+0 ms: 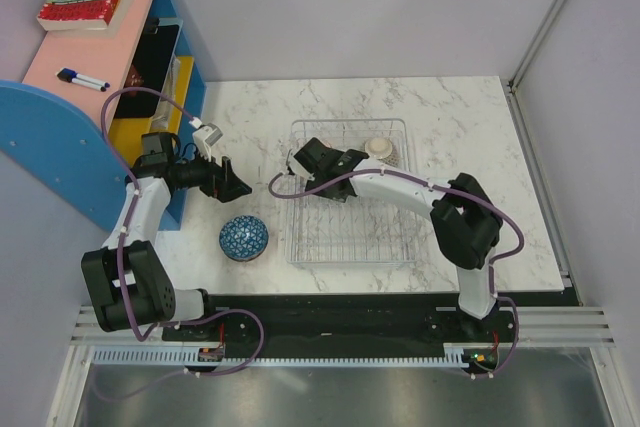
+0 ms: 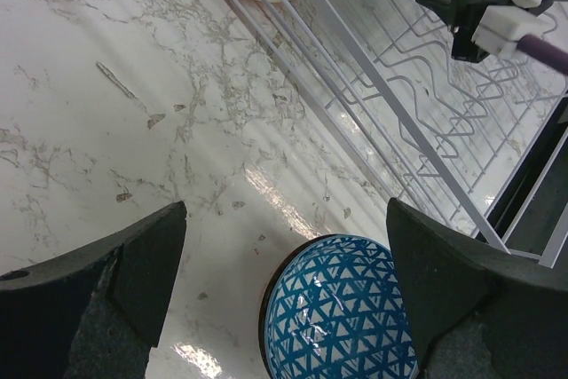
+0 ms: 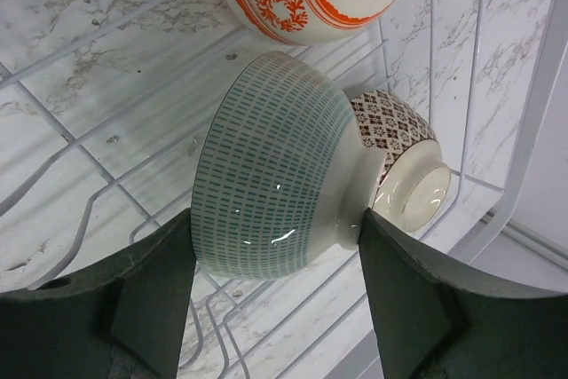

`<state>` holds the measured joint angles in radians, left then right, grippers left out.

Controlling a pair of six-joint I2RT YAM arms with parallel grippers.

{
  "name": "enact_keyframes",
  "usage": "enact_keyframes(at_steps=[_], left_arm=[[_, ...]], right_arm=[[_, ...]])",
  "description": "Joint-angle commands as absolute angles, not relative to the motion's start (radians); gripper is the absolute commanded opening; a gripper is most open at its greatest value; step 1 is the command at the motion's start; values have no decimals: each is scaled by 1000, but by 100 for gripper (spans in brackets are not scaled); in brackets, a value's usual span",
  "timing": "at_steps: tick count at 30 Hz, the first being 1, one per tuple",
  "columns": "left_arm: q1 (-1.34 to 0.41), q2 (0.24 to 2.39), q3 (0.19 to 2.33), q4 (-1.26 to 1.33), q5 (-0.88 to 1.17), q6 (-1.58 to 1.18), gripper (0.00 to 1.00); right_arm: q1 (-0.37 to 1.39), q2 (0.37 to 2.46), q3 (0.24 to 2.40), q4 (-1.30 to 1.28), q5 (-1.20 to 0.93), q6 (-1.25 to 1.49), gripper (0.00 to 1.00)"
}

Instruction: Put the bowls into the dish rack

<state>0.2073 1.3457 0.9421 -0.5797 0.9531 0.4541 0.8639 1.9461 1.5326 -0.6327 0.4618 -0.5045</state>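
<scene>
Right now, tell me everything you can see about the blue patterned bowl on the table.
The blue bowl is small and round, glossy like glazed ceramic, covered in a blue-and-white triangle lattice with a dark rim. It sits alone on the white marble table, just outside the near left corner of the dish rack, apart from its wires. Only the table touches it; the left pincer hangs open close by, clear of it. Whether its mouth faces up, I can't tell.

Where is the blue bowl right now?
In the top view, the blue bowl sits on the table just left of the dish rack, outside it, near the open left gripper.
</scene>
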Motion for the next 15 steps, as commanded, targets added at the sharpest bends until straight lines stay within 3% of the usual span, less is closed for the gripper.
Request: enact_keyframes(at_steps=[1,4,10,15], left_arm=[[221,1336,936,-571,1003,489,100],[221,1339,936,-571,1002,492,100],[222,1339,936,-571,1003,494,100],[222,1336,934,-571,1005,497,100]], right_arm=[[877,1986,1575,-658,522,-578,5],[885,2006,1591,-684,532,-600,11],[885,2040,1612,-730,549,-640,34],[890,2060,1641,-784,523,-637,70]])
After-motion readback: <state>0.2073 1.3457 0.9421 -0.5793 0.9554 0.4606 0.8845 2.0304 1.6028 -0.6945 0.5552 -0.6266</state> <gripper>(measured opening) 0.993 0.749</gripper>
